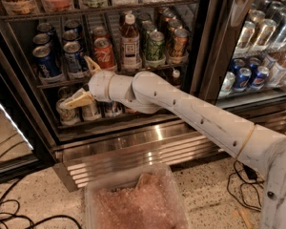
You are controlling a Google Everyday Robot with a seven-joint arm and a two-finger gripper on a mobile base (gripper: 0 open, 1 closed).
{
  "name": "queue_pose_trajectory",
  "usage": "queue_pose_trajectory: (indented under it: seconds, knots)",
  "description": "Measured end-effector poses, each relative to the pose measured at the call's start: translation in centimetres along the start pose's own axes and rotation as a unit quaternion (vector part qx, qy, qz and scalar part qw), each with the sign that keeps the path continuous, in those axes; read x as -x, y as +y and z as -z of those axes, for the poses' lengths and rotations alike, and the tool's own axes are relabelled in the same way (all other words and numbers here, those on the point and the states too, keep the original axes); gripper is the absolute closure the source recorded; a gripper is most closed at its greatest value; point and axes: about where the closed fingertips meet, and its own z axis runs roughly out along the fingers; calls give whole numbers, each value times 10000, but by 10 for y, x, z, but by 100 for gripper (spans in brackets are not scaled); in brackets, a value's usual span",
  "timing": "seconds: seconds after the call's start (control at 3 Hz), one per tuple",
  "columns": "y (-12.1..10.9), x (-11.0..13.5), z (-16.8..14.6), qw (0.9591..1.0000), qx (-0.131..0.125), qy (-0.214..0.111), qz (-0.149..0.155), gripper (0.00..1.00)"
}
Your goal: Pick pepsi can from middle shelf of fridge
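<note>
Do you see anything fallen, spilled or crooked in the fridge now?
Nothing stands out. On the middle shelf the pepsi cans, Coke can and bottle all stand upright in their lanes; no spill shows. The gripper hangs open before that shelf, just under the pepsi cans.

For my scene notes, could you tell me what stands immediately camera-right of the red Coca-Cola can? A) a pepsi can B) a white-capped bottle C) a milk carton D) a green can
B: the white-capped bottle stands next to the Coca-Cola can on the middle shelf; the open gripper hovers below-left of it, before the pepsi can.
</note>
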Motion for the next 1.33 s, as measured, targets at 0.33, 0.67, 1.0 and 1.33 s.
queue_pose_trajectory:
  seconds: [0.33,0.67,1.0,1.33]
  knots:
    - [0,-11,4,9993,-225,75,-284,0]
    - [-9,-20,6,9958,-624,120,-662,0]
    - [-9,-20,5,9957,-641,107,-665,0]
    - [-11,-15,1,9954,-741,28,-611,0]
